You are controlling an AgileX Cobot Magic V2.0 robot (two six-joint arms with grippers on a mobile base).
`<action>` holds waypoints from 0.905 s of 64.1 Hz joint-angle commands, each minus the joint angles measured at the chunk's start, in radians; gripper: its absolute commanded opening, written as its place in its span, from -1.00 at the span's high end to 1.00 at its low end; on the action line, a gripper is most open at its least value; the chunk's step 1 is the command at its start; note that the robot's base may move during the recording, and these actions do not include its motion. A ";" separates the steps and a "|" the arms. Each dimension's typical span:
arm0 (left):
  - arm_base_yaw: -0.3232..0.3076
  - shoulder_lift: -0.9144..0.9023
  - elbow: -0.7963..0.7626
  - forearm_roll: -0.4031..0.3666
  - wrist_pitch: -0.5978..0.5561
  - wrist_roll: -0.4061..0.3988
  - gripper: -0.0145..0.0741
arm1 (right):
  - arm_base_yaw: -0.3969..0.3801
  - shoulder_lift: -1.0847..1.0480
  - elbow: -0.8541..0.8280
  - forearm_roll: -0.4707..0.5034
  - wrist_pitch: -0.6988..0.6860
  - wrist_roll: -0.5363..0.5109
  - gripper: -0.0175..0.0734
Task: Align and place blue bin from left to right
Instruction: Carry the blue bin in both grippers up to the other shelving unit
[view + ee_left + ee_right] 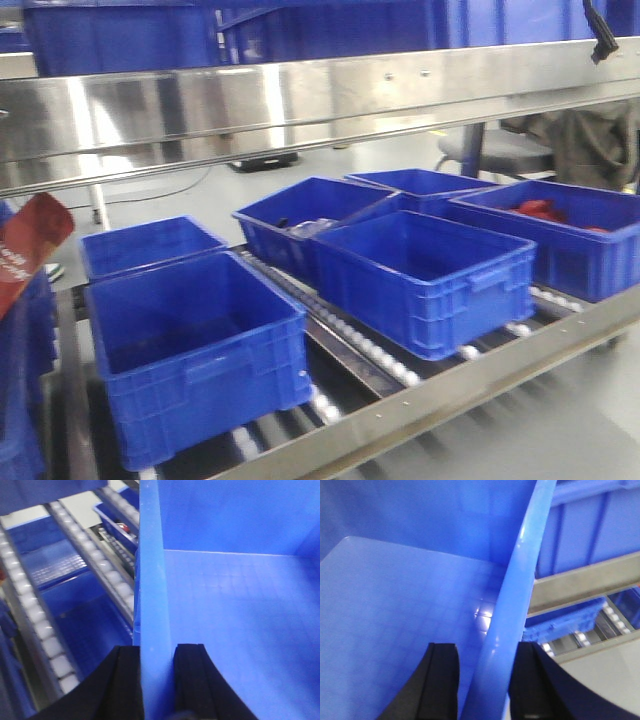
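Observation:
The blue bin (240,605) fills the right part of the left wrist view, with a smooth empty floor and walls. My left gripper (159,647) is shut on its rim (152,555), one black finger (127,680) outside the wall and one inside. In the right wrist view the same bin (395,605) shows its opposite rim (525,555), which runs tilted between the fingers of my right gripper (485,645). The rim fills the space between the jaws. Neither gripper shows in the front view, and I cannot tell which blue there is the held bin.
A steel rail (300,100) crosses the front view. Below it, several blue bins (195,350) (425,275) sit on roller tracks (370,350). One far-right bin holds red items (540,208). Roller tracks (35,615) run below left of the bin. A ribbed blue bin (590,530) stands to its right.

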 commanded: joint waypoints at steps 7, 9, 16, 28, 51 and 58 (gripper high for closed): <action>-0.015 -0.022 -0.015 -0.053 -0.086 -0.003 0.71 | 0.007 -0.017 -0.020 0.024 -0.123 0.010 0.77; -0.015 -0.022 -0.015 -0.053 -0.086 -0.003 0.71 | 0.007 -0.017 -0.020 0.024 -0.123 0.010 0.77; -0.015 -0.022 -0.015 -0.053 -0.086 -0.003 0.71 | 0.007 -0.017 -0.020 0.024 -0.125 0.010 0.77; -0.015 -0.022 -0.015 -0.053 -0.086 -0.003 0.71 | 0.007 -0.017 -0.020 0.024 -0.125 0.010 0.77; -0.015 -0.022 -0.015 -0.053 -0.086 -0.003 0.71 | 0.007 -0.017 -0.020 0.024 -0.132 0.010 0.77; -0.015 -0.022 -0.015 -0.053 -0.086 -0.003 0.71 | 0.007 -0.017 -0.020 0.024 -0.132 0.010 0.77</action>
